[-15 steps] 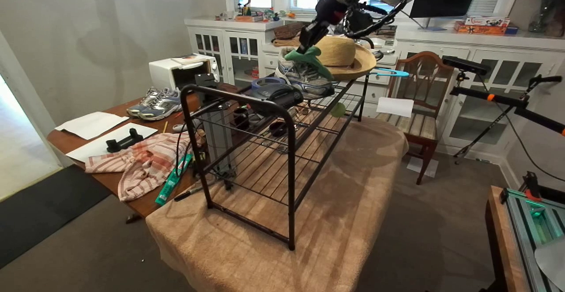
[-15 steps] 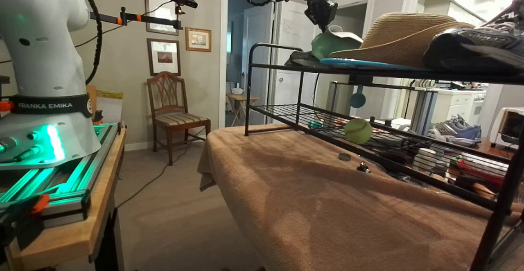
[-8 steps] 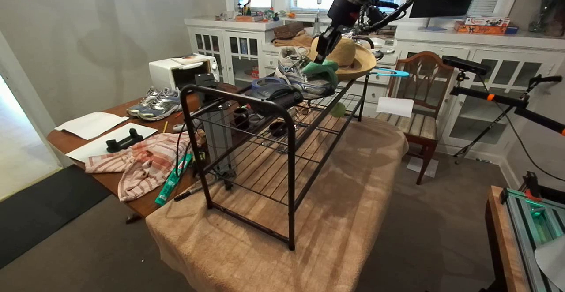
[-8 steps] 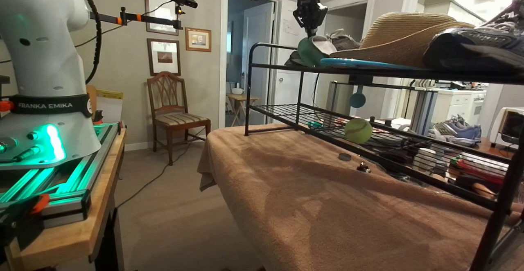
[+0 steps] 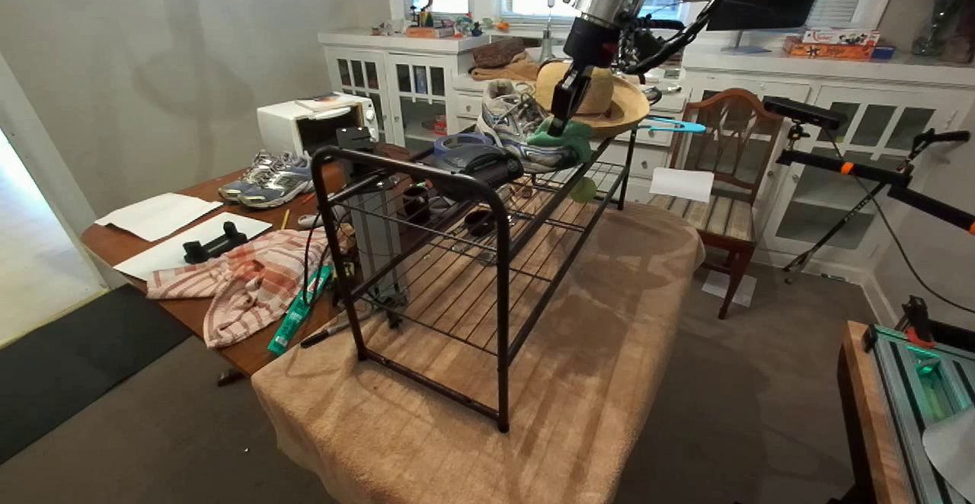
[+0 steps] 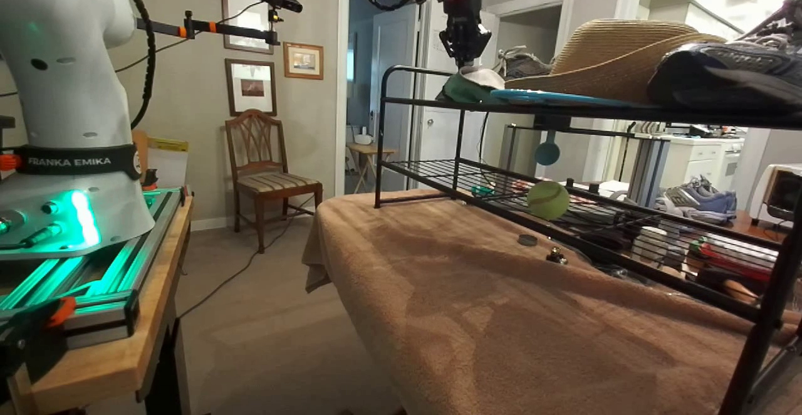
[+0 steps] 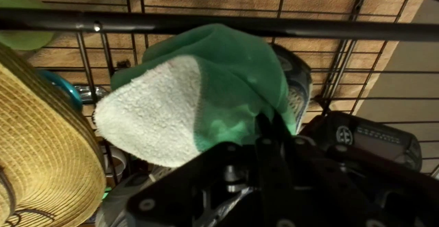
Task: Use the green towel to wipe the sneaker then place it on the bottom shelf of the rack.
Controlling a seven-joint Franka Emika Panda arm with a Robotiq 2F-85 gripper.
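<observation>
A grey-and-white sneaker with blue trim [image 5: 506,119] rests on the top shelf of the black wire rack [image 5: 501,260]. Draped over its toe is the green towel [image 7: 236,79], one pale fuzzy corner folded outward. My gripper [image 5: 560,129] points down and is shut on the towel, pressing it against the toe end. In the wrist view the fingertips sink into green cloth, and a strip of the sneaker's toe [image 7: 297,93] shows beside it. The rack's lower wire shelf [image 6: 426,170] runs beneath.
A straw hat [image 6: 626,51] sits close beside the towel on the top shelf, with a dark shoe [image 6: 702,79] beyond it. Also up there are a flat blue object [image 6: 545,96] and a black case [image 7: 374,141]. A tennis ball [image 6: 548,200] is at the lower shelf.
My gripper has lowered and carried the towel from the sneaker's laces toward its toe, away from the hat. The sneaker's upper is now uncovered, and the sneaker has hardly moved.
</observation>
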